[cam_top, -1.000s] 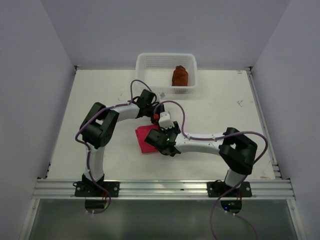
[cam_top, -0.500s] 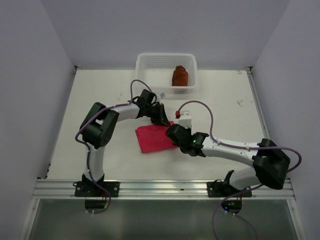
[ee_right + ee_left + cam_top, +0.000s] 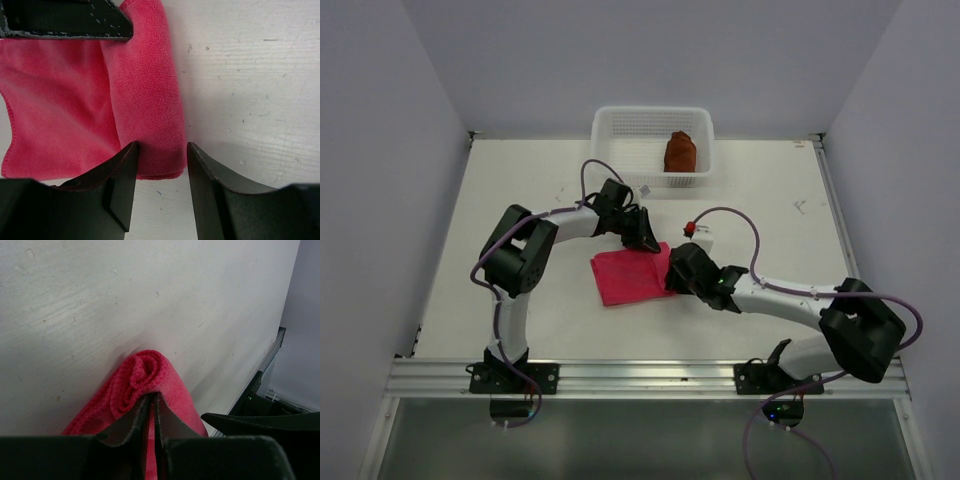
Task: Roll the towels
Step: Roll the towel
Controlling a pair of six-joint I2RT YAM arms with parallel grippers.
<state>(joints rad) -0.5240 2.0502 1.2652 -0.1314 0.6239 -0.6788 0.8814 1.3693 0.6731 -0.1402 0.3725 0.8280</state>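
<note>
A pink towel (image 3: pixel 628 276) lies flat on the table, with its right edge folded over into a loose roll (image 3: pixel 145 95). My left gripper (image 3: pixel 651 241) is shut on the far end of that roll (image 3: pixel 145 371), and its fingertips (image 3: pixel 135 415) pinch the fabric. My right gripper (image 3: pixel 676 270) is open, and its jaws (image 3: pixel 161 147) straddle the near end of the rolled edge without closing on it. A rolled orange-brown towel (image 3: pixel 680 152) sits in the white basket (image 3: pixel 620 130).
The white basket stands at the back centre of the table. The left gripper's finger (image 3: pixel 65 20) shows at the top of the right wrist view. A metal rail (image 3: pixel 650 376) runs along the near table edge.
My right gripper turned at the towel's right edge, and the elbow stretched out to the right. The towel's right edge is now folded over. The left gripper stayed in place.
</note>
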